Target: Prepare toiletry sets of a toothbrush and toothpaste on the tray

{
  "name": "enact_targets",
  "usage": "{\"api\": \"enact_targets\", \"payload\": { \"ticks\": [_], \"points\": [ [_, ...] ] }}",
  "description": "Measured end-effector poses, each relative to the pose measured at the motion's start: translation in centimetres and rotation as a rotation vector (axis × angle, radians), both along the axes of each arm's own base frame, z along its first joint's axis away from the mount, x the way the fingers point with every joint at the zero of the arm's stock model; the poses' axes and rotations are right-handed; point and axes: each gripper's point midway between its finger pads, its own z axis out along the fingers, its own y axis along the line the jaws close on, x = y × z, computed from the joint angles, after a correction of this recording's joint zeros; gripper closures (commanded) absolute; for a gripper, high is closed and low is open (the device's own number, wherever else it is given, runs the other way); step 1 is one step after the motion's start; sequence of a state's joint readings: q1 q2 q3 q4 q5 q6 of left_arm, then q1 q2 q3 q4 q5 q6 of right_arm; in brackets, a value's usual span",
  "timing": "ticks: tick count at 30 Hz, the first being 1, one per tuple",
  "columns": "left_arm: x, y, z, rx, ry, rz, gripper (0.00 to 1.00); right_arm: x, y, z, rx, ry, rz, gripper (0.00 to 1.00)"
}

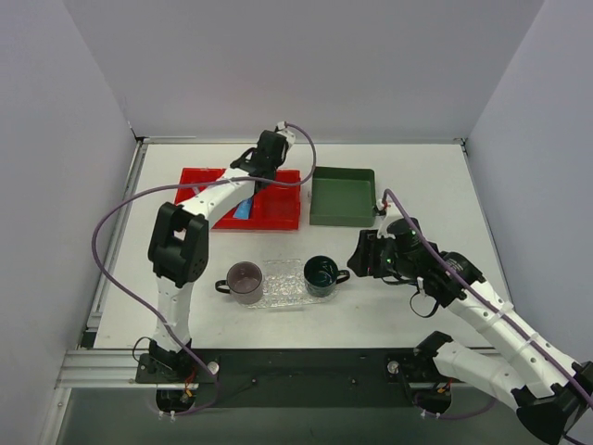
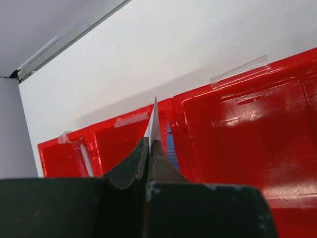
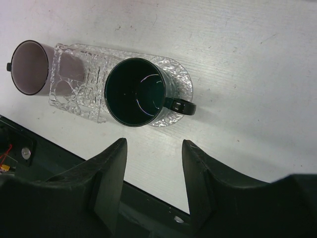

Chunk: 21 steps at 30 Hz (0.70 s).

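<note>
Your left fingers [image 2: 148,151] are pressed shut on the toothpaste [image 2: 153,121]. From the wrist view you see only its thin white flat end, edge-on, rising from between the tips; its cap is out of sight. That arm reaches over the red bin [image 1: 199,178] at the far left of the counter [image 1: 417,176]. Another toothpaste [image 1: 244,209] lies in the same bin as a light-blue piece just beside the arm. From the wrist it is a blue sliver right behind the white tube, and you cannot tell which compartment holds it.

Nearer to you, the tray [image 1: 283,289] sits mid-counter. A maroon mug [image 1: 246,281] stands at its left end with its handle pointing left. A dark green mug [image 1: 321,273] stands at its right end with its handle pointing right.

Behind the tray, just right of the red bin, sits the dark green square bin [image 1: 343,197].

Your right fingers [image 3: 113,166] stand apart, gripping nothing. They hang above the counter just right of the green mug, apart from it.
</note>
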<state>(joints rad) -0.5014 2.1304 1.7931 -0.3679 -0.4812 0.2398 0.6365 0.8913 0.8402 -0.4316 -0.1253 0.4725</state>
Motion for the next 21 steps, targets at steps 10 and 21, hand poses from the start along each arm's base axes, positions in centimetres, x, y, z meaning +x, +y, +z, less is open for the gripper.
{"api": "enact_targets", "payload": {
  "ticks": [10, 21],
  "points": [
    [-2.7, 0.6, 9.7, -0.034, -0.189, 0.042, 1.00, 0.2, -0.1, 0.9, -0.040, 0.006, 0.018, 0.57],
    [-11.0, 0.0, 15.5, -0.293, -0.223, -0.088, 1.00, 1.5, 0.9, 4.9, -0.003, -0.062, 0.039, 0.57]
  ]
}}
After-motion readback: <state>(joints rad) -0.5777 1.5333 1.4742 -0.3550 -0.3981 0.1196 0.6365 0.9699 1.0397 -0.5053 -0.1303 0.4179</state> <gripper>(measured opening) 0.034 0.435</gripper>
